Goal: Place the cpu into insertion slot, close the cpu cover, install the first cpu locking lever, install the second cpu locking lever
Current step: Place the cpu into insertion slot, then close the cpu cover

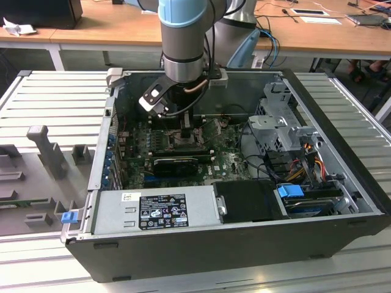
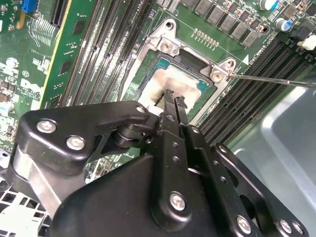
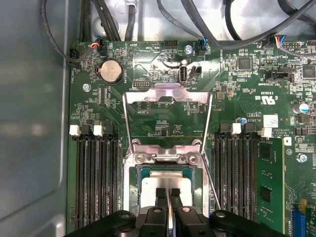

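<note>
"Pincer (image 3: 168,193) first — how do your fingers stand?"

"Pressed together, tips right over the cpu (image 3: 150,190); whether they touch it, I cannot tell."

"Where's the cpu?"

"Seated in the insertion slot (image 3: 131,192), inside the open computer case (image 1: 244,244). The cpu cover (image 3: 168,93) lies swung back — open. A thin locking lever (image 2: 271,79) juts beside the slot, and memory slots (image 3: 94,177) flank it."

Pretty tight here: memory slots (image 3: 94,180) hem the claw (image 3: 168,193) in on both sides, the flipped-open cpu cover (image 3: 168,94) sits just ahead, thin lever (image 3: 211,181) alongside, case (image 1: 183,251) open overhead.
</note>
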Tool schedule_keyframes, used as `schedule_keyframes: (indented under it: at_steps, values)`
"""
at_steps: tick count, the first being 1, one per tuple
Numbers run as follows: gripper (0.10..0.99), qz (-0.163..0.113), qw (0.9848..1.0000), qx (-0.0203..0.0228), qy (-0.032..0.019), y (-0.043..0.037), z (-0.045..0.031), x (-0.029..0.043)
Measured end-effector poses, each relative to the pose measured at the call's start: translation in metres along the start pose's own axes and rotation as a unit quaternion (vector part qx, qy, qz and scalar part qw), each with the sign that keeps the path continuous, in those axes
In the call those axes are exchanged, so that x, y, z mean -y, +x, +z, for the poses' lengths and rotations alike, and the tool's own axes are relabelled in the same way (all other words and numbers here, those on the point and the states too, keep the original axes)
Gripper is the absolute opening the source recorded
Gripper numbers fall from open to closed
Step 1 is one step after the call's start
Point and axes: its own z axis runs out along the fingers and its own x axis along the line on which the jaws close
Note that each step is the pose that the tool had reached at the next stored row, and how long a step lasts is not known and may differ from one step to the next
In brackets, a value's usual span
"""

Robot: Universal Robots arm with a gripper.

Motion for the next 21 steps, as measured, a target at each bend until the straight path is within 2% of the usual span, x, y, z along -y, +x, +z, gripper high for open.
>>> schedule_keyframes:
  at_steps: [5,6,8,9,10,12,21]
  values:
    - [0.157,0.0,1.0,-0.0002,0.0,0.0002,-0.0033,-0.0003]
    - [0.157,0.0,1.0,-0.0002,0.0005,0.0001,-0.0032,-0.0036]
    - [0.157,0.0,1.0,-0.0002,0.0035,0.0,-0.0023,-0.0163]
    - [0.157,0.0,1.0,-0.0002,0.007,0.0001,-0.002,-0.0194]
    - [0.157,0.001,0.9999,-0.0001,0.0107,0.0001,-0.0021,-0.0204]
    - [0.157,0.001,0.9999,0.0,0.0125,0.0004,-0.0029,-0.0203]
    - [0.157,0.001,0.9999,-0.0002,0.0125,0.0019,-0.0274,-0.0221]
